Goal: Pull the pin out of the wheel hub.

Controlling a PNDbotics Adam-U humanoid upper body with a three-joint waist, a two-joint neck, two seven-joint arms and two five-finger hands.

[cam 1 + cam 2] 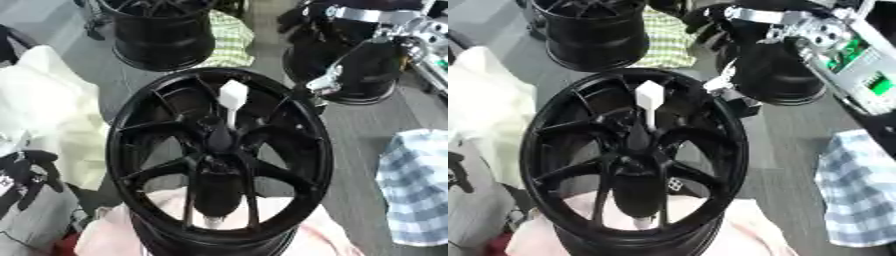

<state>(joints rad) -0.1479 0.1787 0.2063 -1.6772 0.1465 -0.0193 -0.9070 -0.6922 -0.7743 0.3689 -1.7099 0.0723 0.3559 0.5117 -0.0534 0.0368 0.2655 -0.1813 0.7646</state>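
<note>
A black spoked wheel hub [219, 160] lies flat in the middle, over a pink cloth. A white pin [233, 97] with a cube-shaped white head stands upright just above the hub's centre, and nothing is touching it. My right arm comes in from the upper right. My right hand [730, 93] hovers at the hub's upper right rim, to the right of the pin and apart from it. Its fingers are too blurred to read. My left hand [31, 172] rests at the lower left edge, fingers relaxed, holding nothing.
Two more black wheels stand behind, one at the top left [162, 35] and one at the top right [350, 70] under my right arm. A cream cloth [52, 115] lies left, a green checked cloth [229, 40] behind, and a blue checked cloth [420, 185] right.
</note>
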